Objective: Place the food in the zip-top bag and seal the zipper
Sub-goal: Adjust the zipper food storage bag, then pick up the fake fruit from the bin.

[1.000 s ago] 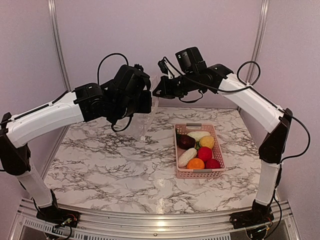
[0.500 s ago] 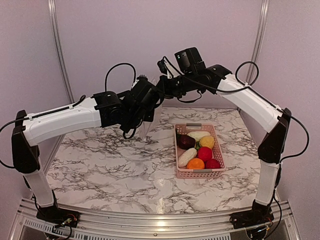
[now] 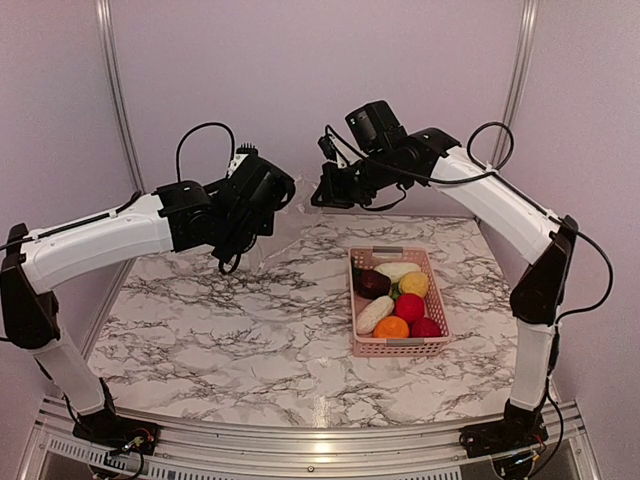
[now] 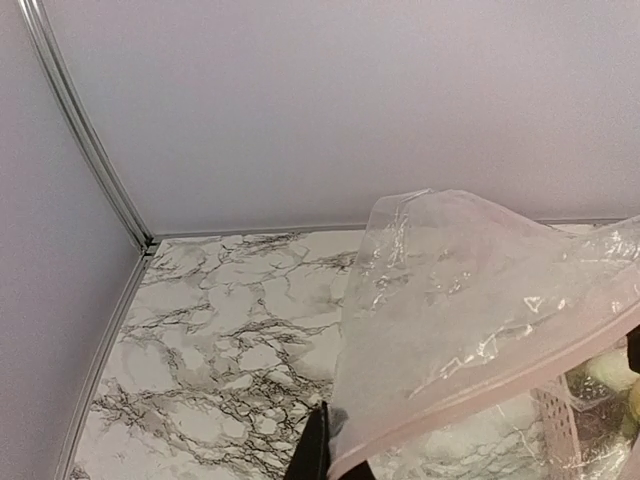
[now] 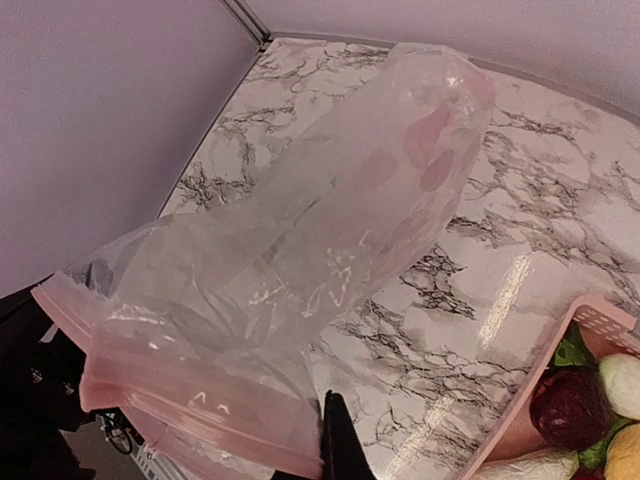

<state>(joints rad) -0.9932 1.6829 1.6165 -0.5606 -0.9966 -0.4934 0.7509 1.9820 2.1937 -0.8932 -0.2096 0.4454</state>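
Closest to me, the food sits in the pink basket on the right side of the table. Further out, both arms are raised over the far half. My left gripper is clamped tight on one end of the bag's mouth, and the right gripper is pinched on the other end. The bag is stretched between them up in the air (crinkled, see-through), its pinkish zipper running along the held edge.
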